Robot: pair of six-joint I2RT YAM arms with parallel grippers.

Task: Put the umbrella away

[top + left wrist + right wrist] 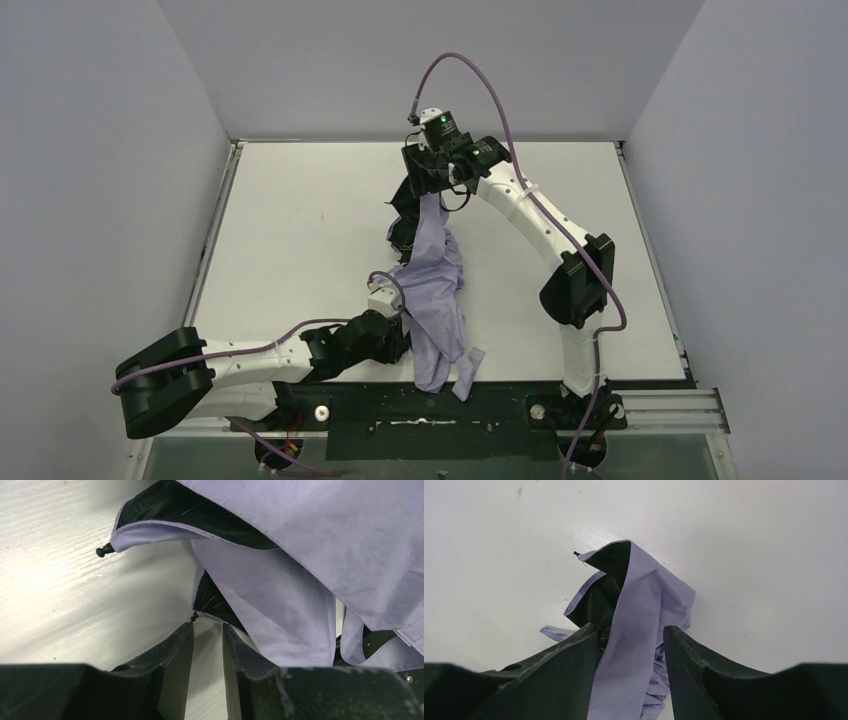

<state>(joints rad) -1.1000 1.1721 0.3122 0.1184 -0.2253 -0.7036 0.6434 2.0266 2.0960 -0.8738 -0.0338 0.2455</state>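
Where my right claw [630, 630] hangs above the far middle of the table [300, 230], a band of the umbrella [437, 290] lies below its two fingers. They stand well apart with nothing in the gap. From there the umbrella trails toward me as a crumpled heap, lavender outside with black folds showing. Its near end reaches the table's front edge between my two bases. My left claw [207, 626] sits at the heap's left side, its fingers a little apart with bare tabletop showing between them. A cloth corner lies just past its fingertips, and a black rib tip [105, 550] pokes out farther left.
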